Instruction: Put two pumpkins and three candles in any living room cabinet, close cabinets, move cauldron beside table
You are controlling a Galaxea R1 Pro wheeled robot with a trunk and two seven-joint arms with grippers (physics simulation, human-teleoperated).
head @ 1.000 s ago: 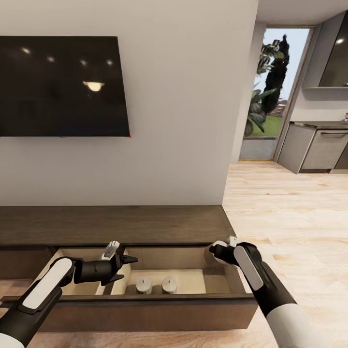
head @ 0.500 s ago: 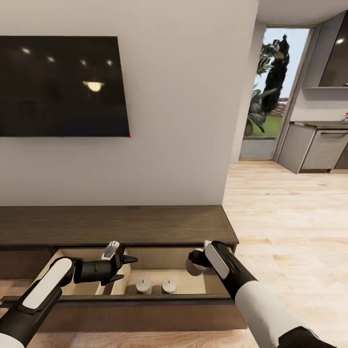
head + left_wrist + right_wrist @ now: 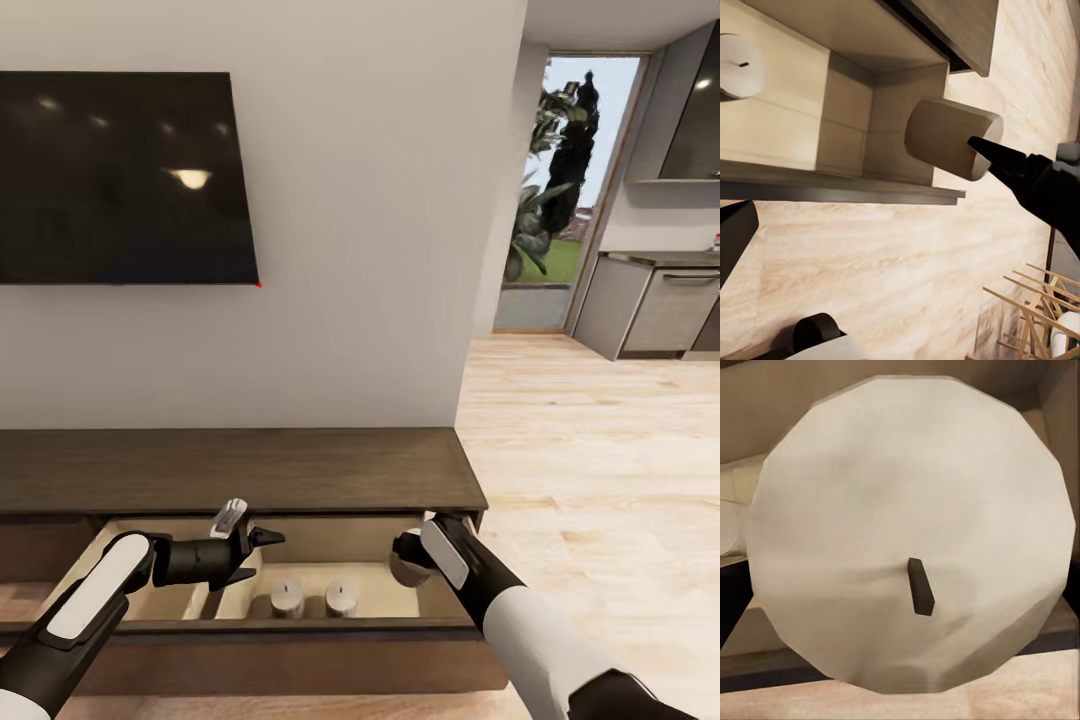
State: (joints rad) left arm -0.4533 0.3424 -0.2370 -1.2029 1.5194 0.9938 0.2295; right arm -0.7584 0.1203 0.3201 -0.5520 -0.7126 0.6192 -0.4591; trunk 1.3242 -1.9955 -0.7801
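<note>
The dark-brown cabinet (image 3: pixel 240 468) has its right drawer (image 3: pixel 300 630) pulled out. Two pale candles (image 3: pixel 288 597) (image 3: pixel 341 596) stand upright side by side on the drawer floor; one of these candles (image 3: pixel 735 66) also appears in the left wrist view. My right gripper (image 3: pixel 410 556) is shut on a third candle (image 3: pixel 949 139), holding it upright over the drawer's right end. Its round face and dark wick (image 3: pixel 919 586) are close in the right wrist view. My left gripper (image 3: pixel 260 556) hangs open over the drawer's left half with nothing between its fingers.
A black TV (image 3: pixel 120 178) hangs on the wall above the cabinet. Light wood floor (image 3: pixel 600 460) runs right toward a doorway (image 3: pixel 560 200) and grey kitchen units (image 3: pixel 660 305). A light wooden rack (image 3: pixel 1035 300) stands on the floor behind me.
My right arm has carried the candle left and down, from the drawer's back right corner to further inside its right end. The head view has shifted slightly. The left arm has stayed put.
</note>
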